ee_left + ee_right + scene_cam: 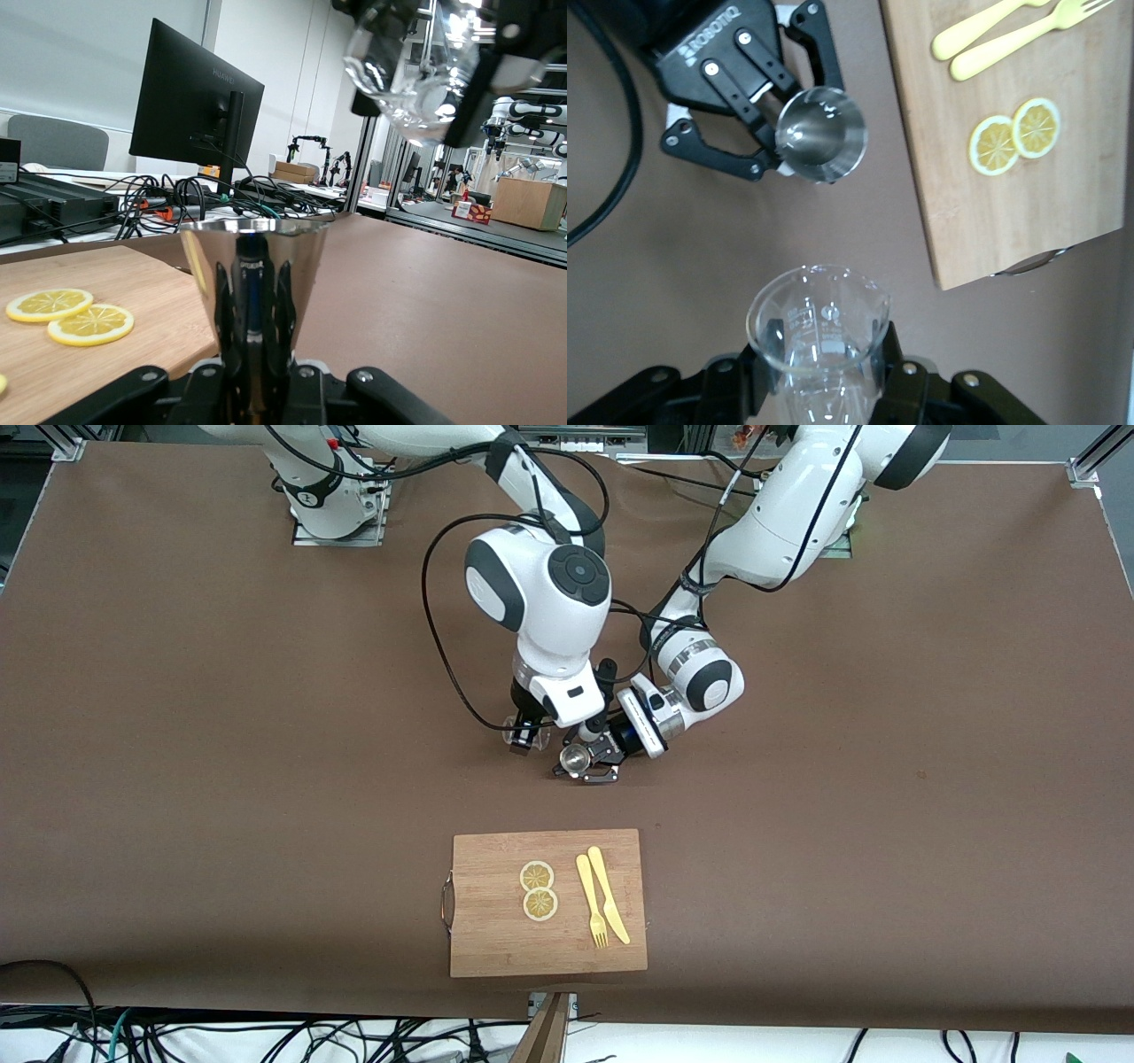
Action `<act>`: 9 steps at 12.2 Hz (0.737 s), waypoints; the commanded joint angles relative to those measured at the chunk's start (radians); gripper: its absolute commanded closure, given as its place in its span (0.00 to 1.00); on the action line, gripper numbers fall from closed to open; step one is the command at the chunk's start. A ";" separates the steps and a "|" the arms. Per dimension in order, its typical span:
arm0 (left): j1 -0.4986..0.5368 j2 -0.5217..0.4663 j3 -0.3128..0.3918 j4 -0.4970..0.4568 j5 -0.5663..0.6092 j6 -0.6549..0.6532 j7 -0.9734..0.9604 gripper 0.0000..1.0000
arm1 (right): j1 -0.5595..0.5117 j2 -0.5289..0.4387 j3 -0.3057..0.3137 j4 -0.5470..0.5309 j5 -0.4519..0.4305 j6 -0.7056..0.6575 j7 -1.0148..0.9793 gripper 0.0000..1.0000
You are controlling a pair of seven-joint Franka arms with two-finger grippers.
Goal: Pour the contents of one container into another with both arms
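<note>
A shiny metal cup [574,759] stands upright low at the table's middle, with my left gripper [592,765] shut on its base. In the left wrist view the cup [252,283] fills the centre above that gripper [257,385]. A clear glass beaker [523,732] hangs tilted beside the cup, toward the right arm's end, with my right gripper [527,722] shut on it. The right wrist view shows the beaker [819,323] between the right gripper's [824,376] fingers, its mouth toward the cup [822,135]. The beaker [416,66] sits higher than the cup's rim. Whether it holds liquid is unclear.
A wooden cutting board [496,930] lies nearer the front camera than the cup. It carries two lemon slices [538,890], a yellow fork [592,903] and a yellow knife [609,895]. Black cables [443,611] loop from the right arm over the brown table.
</note>
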 commanded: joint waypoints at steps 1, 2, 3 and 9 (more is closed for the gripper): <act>-0.032 -0.002 0.007 0.017 -0.164 0.017 0.111 1.00 | -0.027 -0.091 0.042 -0.123 0.001 0.021 -0.009 0.66; -0.036 0.000 0.007 0.018 -0.169 0.017 0.111 1.00 | -0.030 -0.094 0.043 -0.123 -0.001 0.018 -0.028 0.66; -0.036 0.000 0.007 0.018 -0.178 0.017 0.111 1.00 | -0.031 -0.095 0.042 -0.123 -0.001 0.018 -0.046 0.65; -0.044 0.026 0.006 0.049 -0.183 0.014 0.113 1.00 | -0.009 -0.082 0.040 -0.119 -0.077 0.021 -0.040 0.65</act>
